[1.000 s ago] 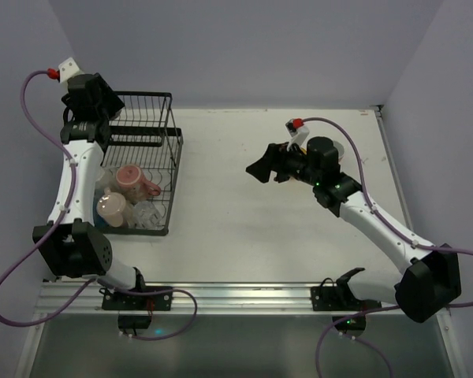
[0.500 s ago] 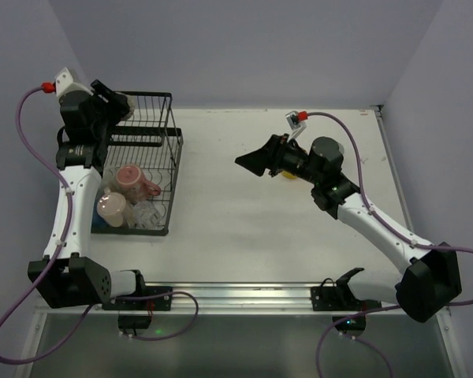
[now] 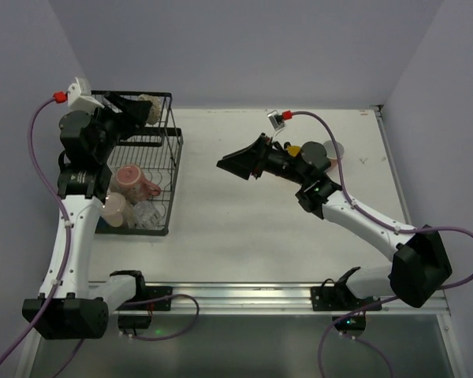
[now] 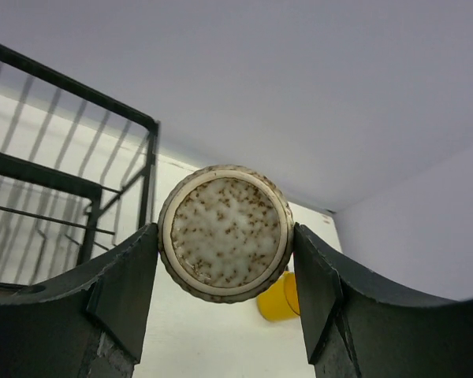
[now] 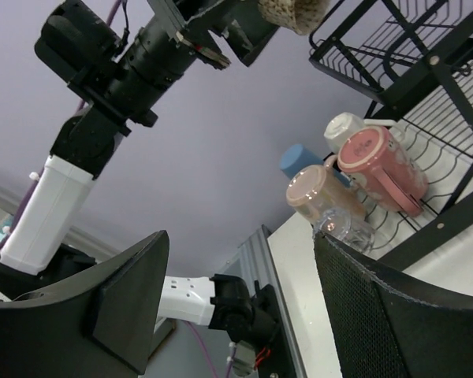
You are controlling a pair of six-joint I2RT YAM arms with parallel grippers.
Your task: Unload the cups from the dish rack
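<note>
Cup point(image 4: 225, 234), speckled, in left tool point(image 4: 223, 240) | right tool point(image 5: 240, 240) wide, empty | blue cup point(image 5: 298, 161) only in right wrist view

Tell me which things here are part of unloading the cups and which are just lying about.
Job: rack; speckled cup in the left gripper; pink mug, salmon cup and glass in the rack; yellow cup on the table.
Lying about: purple cables; rail.
</note>
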